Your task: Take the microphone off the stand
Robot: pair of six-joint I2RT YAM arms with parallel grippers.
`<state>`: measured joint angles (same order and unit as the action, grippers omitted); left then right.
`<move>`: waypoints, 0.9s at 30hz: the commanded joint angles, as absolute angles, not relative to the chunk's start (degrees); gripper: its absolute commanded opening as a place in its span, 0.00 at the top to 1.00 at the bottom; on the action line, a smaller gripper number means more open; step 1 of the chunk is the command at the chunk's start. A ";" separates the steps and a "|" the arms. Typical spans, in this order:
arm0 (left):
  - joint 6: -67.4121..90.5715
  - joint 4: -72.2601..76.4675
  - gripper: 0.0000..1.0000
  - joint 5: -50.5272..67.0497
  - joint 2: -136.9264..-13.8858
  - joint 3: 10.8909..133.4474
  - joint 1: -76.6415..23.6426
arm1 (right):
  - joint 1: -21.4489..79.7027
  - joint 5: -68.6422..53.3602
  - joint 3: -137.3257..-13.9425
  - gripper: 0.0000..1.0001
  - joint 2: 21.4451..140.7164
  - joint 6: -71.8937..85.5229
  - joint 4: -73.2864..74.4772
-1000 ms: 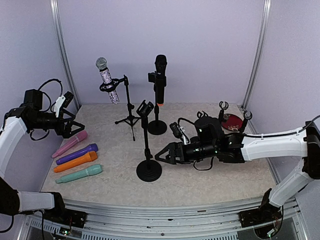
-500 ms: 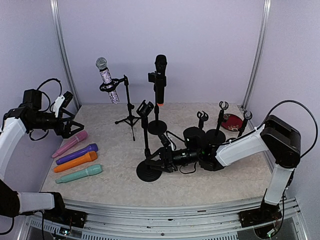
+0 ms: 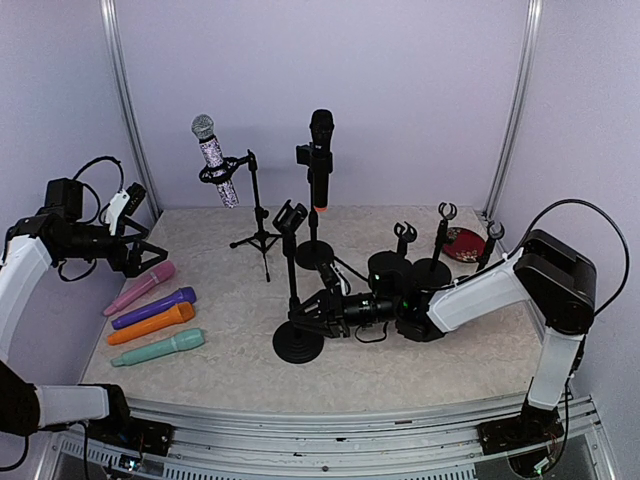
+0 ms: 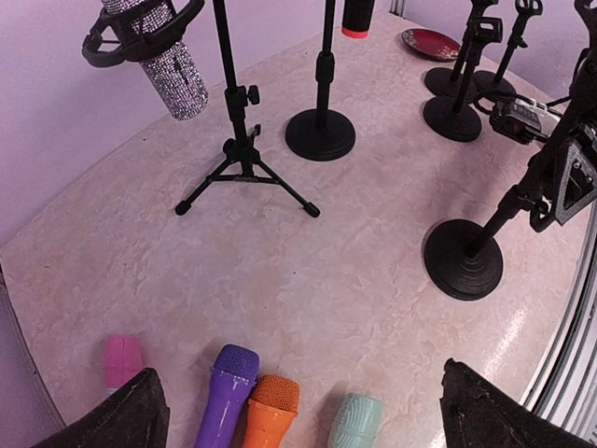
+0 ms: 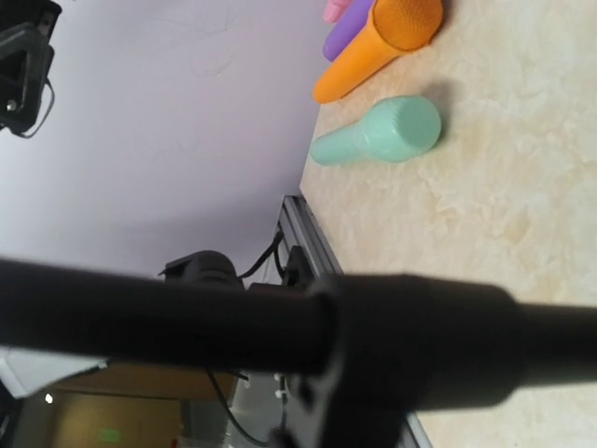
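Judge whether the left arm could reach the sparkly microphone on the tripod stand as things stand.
Probably yes: the open left gripper faces the sparkly microphone, nothing standing between them, though it sits high.

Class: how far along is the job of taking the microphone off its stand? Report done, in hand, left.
Done: four loose mics lie on the table. In hand: the right end effector is at the pole of the empty stand, grip unclear; the left end effector is open and empty. Left: the glitter mic and black mic are still mounted.
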<state>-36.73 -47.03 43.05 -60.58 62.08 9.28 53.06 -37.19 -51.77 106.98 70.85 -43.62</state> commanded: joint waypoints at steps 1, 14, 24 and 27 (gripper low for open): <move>-38.59 -48.40 0.01 42.97 -59.33 61.99 9.23 | 52.45 -35.96 -53.22 0.72 107.87 71.24 -44.39; -38.45 -48.56 0.01 44.44 -59.78 61.56 9.07 | 51.98 -28.13 -55.79 1.00 102.73 60.07 -23.16; -38.50 -48.75 0.01 44.43 -60.42 61.78 8.62 | 51.99 -20.24 -59.77 1.00 104.07 48.53 -4.49; -38.41 -48.67 0.01 44.47 -60.74 61.87 8.39 | 52.23 -18.64 -60.05 1.00 105.29 45.79 -1.65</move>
<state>-38.00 -48.27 43.18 -60.18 61.91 8.88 52.82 -27.62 -60.34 102.52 51.57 -14.39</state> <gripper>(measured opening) 0.989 0.095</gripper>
